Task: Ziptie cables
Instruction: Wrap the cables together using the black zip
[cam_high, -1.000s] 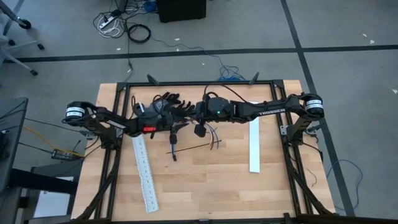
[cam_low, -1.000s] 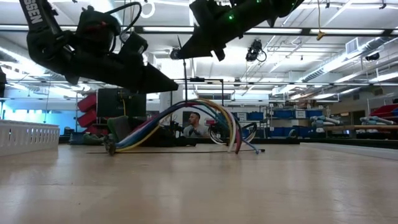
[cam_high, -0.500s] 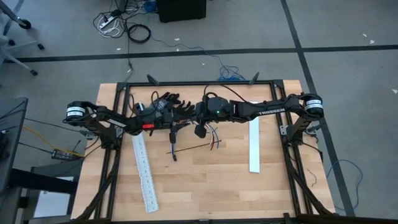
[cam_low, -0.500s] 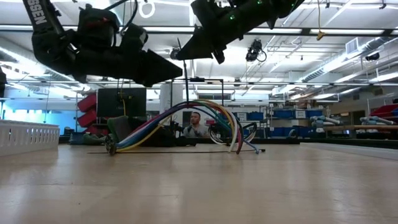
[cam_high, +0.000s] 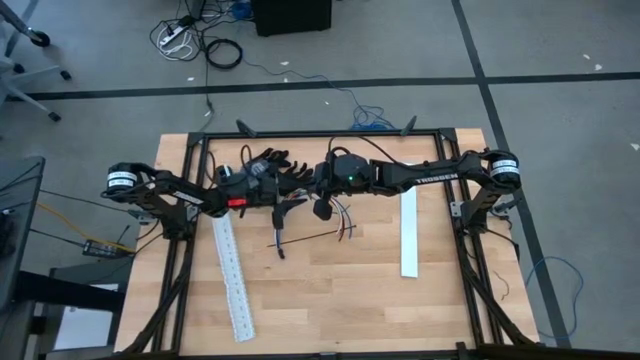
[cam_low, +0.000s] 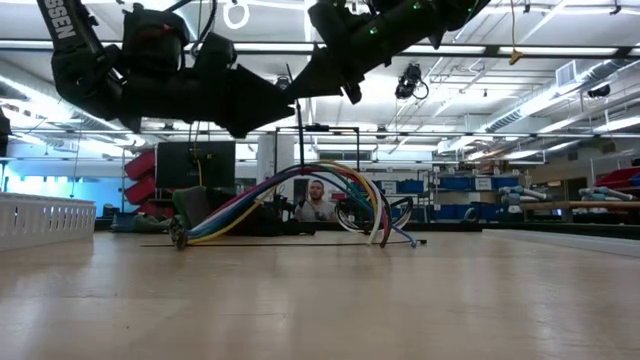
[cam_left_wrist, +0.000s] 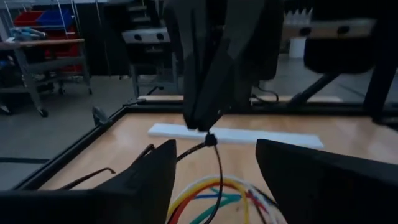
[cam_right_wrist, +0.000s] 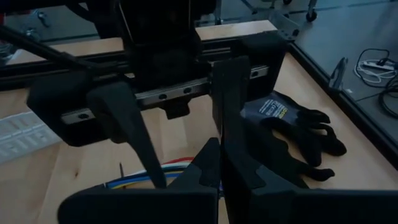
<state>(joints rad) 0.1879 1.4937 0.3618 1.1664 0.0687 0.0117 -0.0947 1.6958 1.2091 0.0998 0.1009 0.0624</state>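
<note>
- My left claw hangs spread over the cables, which arch on the surface mid-table.
- My right claw is pressed together, pinching what looks like a thin black tie.
- Risk: the tie slips free, or the springy cables splay apart.

Overhead: straight down on whole table. Low: level across tabletop toward room, arched cables mid-frame, also seen from above. Wrists: close, looking past own fingers at opposite claw and cables.
</note>
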